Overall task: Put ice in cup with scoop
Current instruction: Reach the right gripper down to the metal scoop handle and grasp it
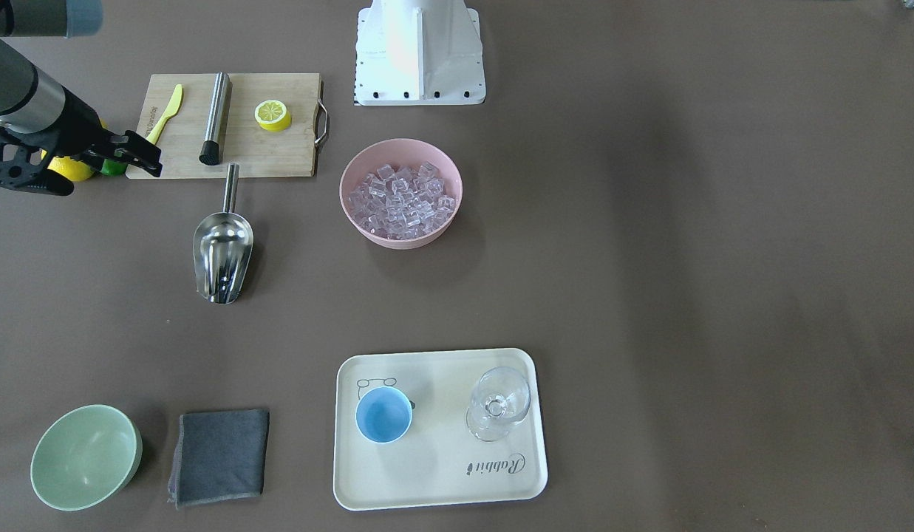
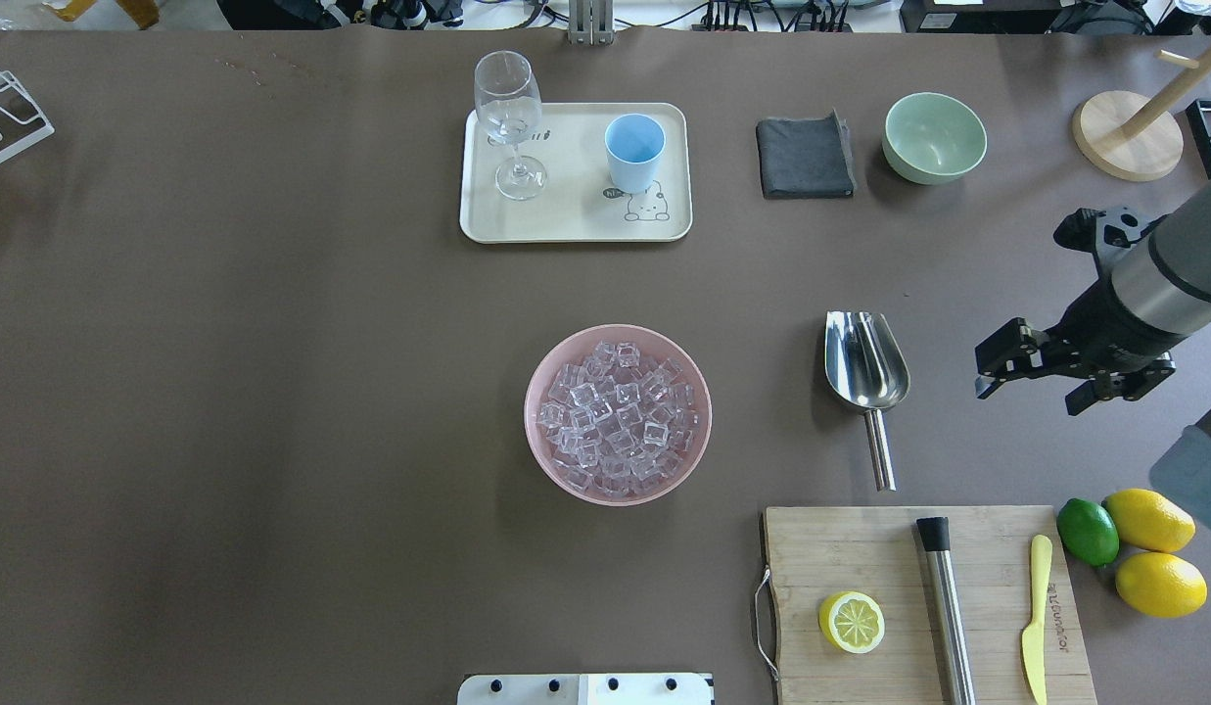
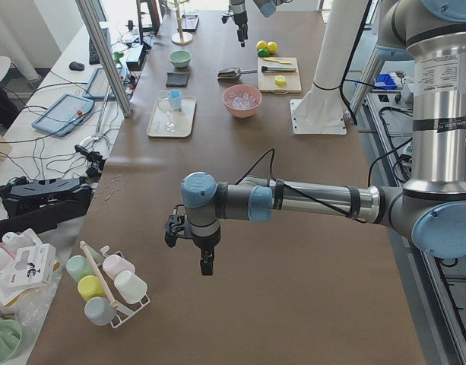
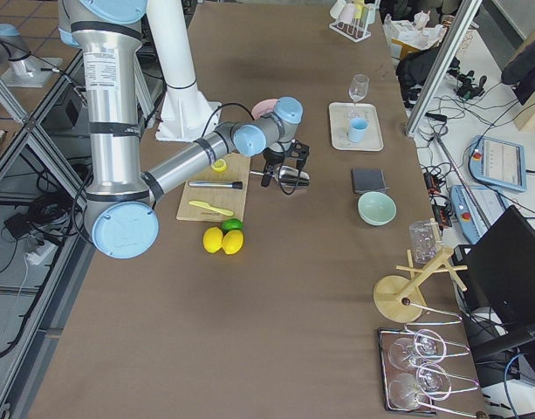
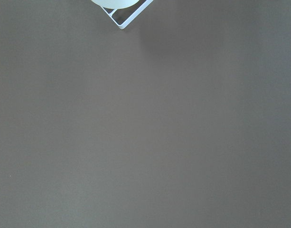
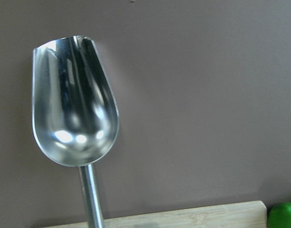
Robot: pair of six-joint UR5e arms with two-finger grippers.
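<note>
Your right arm reaches in low, its gripper (image 2: 1028, 395) spread, near but apart from the scoop (image 2: 865, 370) lying on the bench beside the cutting board (image 2: 860, 548). Only the left side view shows your left gripper (image 3: 206, 262); its spread you cannot tell.

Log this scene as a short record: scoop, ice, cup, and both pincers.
scoop: lying empty on the table, handle toward the cutting board
ice: piled in the pink bowl
cup: upright, empty, on the tray
right pincer: open, empty, beside the scoop, not touching it
left pincer: far from these items; open or shut cannot be told
</note>
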